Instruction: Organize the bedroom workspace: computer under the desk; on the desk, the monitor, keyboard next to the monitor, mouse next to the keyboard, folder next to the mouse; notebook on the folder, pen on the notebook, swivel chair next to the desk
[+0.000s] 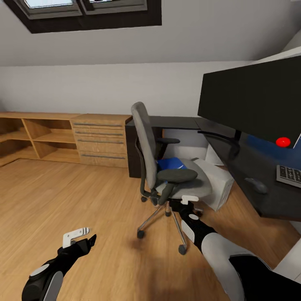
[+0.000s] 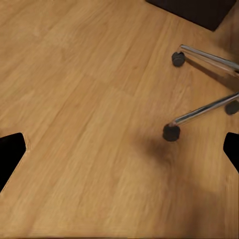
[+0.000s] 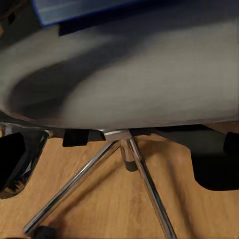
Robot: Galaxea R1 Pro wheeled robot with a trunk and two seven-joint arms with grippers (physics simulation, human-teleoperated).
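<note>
The left hand [image 1: 81,237] hangs low over the wooden floor [image 1: 62,200], well apart from the chair, and its fingers stand open with nothing between them. The right hand [image 1: 189,201] is just at the front edge of the seat of the swivel chair [image 1: 175,179]; its fingers seem open, and I cannot tell if they touch the seat. In the right wrist view the grey seat is very close, with the chrome legs [image 3: 84,174] under it.

The blue folder [image 1: 170,164] lies on the seat, toward the backrest, so I judge the step in hand is to fetch the folder from the chair.

Behind the chair the computer [image 1: 217,184] stands on the floor under the tabletop [image 1: 251,171]. On the tabletop the mouse [image 1: 256,184] lies near the front edge, the keyboard [image 1: 289,174] just beside it, and the monitor [image 1: 255,100] stands behind them.

The next move calls for the right hand to rise above the seat edge, reach over the armrest [image 1: 177,175] to the folder and close on its near edge. The folder is thin and flat, so the grip may slip.
</note>
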